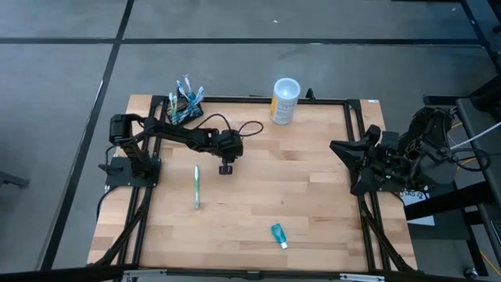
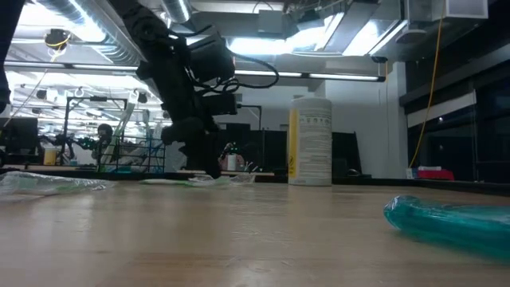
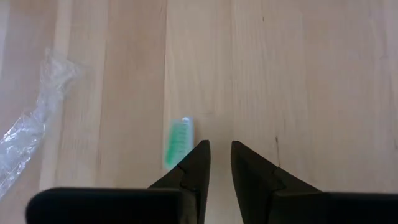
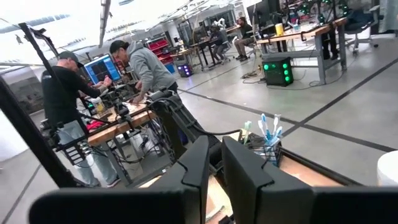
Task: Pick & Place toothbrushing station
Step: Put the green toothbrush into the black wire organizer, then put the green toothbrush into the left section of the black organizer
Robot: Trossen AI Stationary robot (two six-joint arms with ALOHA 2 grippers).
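The toothbrushing station (image 1: 185, 103), a small black holder block with several toothbrushes standing upright in it, sits at the table's far left corner. It also shows in the right wrist view (image 4: 266, 147). My left gripper (image 1: 227, 167) is near the table's middle, pointing down, low over the wood, well away from the station. Its fingers (image 3: 221, 155) are shut to a narrow gap and hold nothing. A green-and-white toothbrush (image 1: 196, 186) lies flat on the table just to its left, the bristle head (image 3: 178, 142) beside the fingertips. My right gripper (image 4: 214, 152) is shut and empty at the table's right edge (image 1: 368, 160).
A white-and-yellow cup (image 1: 285, 100) stands at the far edge, right of the station. A teal tube (image 1: 279, 235) lies near the front edge. Crumpled clear plastic (image 3: 28, 127) lies by the toothbrush. People stand at benches beyond the table (image 4: 140, 68).
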